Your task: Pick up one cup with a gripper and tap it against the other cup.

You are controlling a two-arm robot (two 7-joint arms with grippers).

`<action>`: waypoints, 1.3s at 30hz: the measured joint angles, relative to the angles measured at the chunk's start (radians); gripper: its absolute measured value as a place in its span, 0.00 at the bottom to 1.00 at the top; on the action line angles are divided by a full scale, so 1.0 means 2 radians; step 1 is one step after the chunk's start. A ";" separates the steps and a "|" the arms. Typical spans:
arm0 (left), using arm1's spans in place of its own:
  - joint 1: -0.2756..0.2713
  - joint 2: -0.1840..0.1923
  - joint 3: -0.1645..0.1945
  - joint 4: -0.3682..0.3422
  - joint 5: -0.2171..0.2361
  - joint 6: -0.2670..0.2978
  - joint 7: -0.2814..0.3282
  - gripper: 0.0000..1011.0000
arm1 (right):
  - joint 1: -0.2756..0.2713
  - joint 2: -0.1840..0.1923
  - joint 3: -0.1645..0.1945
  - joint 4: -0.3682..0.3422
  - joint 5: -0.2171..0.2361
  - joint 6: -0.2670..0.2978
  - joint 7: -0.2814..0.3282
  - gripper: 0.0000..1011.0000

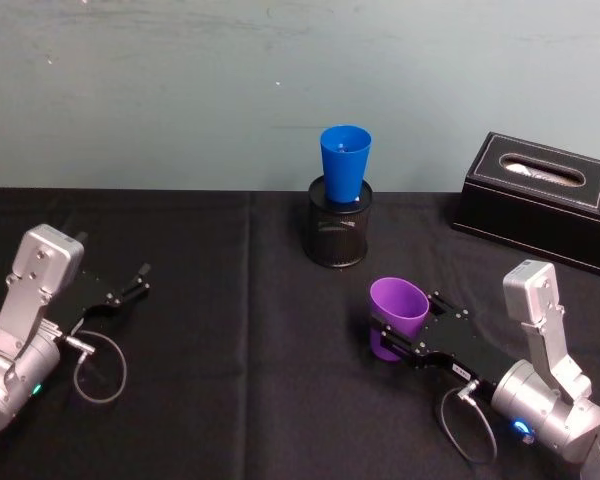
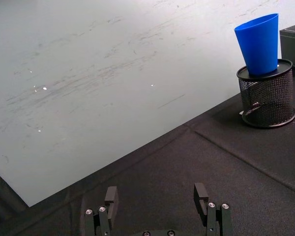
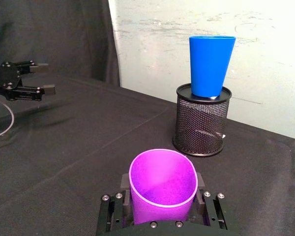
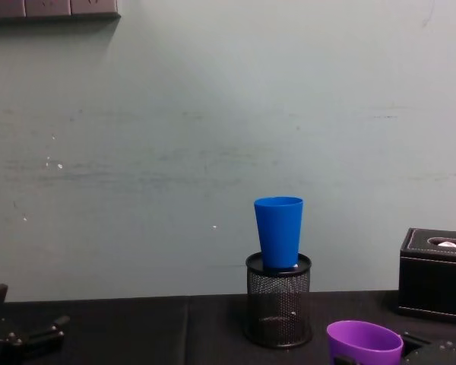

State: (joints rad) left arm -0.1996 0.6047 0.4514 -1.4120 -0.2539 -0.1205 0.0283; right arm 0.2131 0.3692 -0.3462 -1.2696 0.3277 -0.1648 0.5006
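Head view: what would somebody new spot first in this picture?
Probably the bright blue cup, standing on a black mesh pen holder at the back middle of the dark table. Next comes the purple cup, nearer on the right, tilted and clasped by the right pincer. The left pincer rests open on the far left, holding nothing.

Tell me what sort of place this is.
Probably a robot lab bench: a black-clothed table against a scuffed pale wall, a mesh pen holder, a black tissue box, and the right gripper around a purple cup.
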 joint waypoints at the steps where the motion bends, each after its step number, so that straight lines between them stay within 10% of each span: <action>1: 0.000 0.000 0.000 0.000 0.000 0.000 0.000 1.00 | 0.000 0.000 0.000 0.000 0.000 0.000 0.000 0.72; 39: 0.000 0.000 0.000 0.000 0.000 0.000 0.000 1.00 | 0.000 0.000 0.000 0.000 0.000 0.000 0.000 0.72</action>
State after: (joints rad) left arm -0.1995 0.6047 0.4514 -1.4120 -0.2539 -0.1205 0.0283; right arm 0.2131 0.3693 -0.3462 -1.2696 0.3277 -0.1649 0.5007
